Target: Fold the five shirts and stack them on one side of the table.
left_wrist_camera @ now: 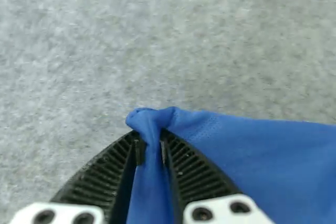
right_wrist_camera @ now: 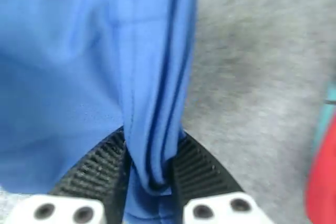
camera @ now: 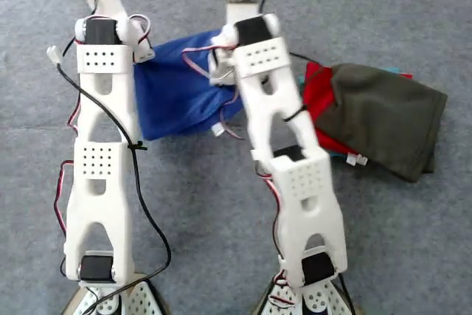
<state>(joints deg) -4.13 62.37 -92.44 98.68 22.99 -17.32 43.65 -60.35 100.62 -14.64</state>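
**Much of the cloth is out of sight**

From above, the right arm [camera: 269, 86] lies across the blue shirt [camera: 177, 101] and covers one side of it, while the left arm [camera: 103, 71] hides the opposite edge. The olive shirt [camera: 383, 119] buries most of the red shirt [camera: 318, 101]. A teal sliver [camera: 335, 154] beneath is too small to tell what it is, and the number of shirts in that pile cannot be told. Up close, the left tool [left_wrist_camera: 150, 145] is cut off at the frame's edge, its inner faces hidden by pinched blue cloth. The right tool [right_wrist_camera: 150, 153] is cut off likewise, with the fold covering its grip. The red shirt beside it is a blur.
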